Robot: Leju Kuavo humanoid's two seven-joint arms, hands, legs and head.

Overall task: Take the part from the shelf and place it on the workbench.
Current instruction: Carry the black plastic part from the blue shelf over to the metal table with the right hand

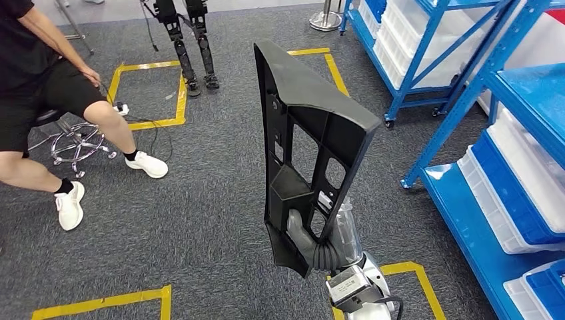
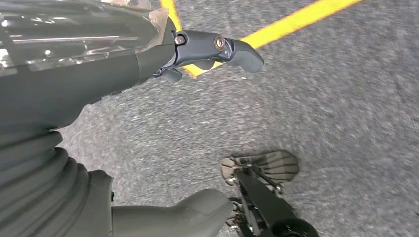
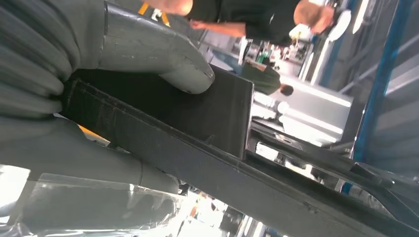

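Right robot hand (image 1: pixel 308 235) grips the black part (image 1: pixel 303 143) low down, thumb around its edge near its bottom; in the right wrist view the thumb (image 3: pixel 153 54) presses on a flat black panel of the part (image 3: pixel 207 123). Part stands near upright in mid-air over the grey carpet (image 1: pixel 200 213), centre of the head view, wide end toward 12 o'clock. Left robot hand (image 2: pixel 207 52) hangs over the carpet holding nothing, fingers apart from the thumb (image 2: pixel 192 212). Blue shelf rack (image 1: pixel 506 93) with white and blue bins (image 1: pixel 513 193) at 3 o'clock of the part, near it. Yellow tape lines (image 1: pixel 413 270) on the floor at 5 o'clock, a taped square (image 1: pixel 150 93) at 10 o'clock. Person seated on a chrome stool (image 1: pixel 76 143) at 9 o'clock, well apart, white shoes (image 1: pixel 150 165) on the carpet. Dark robot legs (image 1: pixel 190 47) standing at 11 o'clock by the taped square. Chrome post base (image 1: pixel 326 20) at 12 o'clock.
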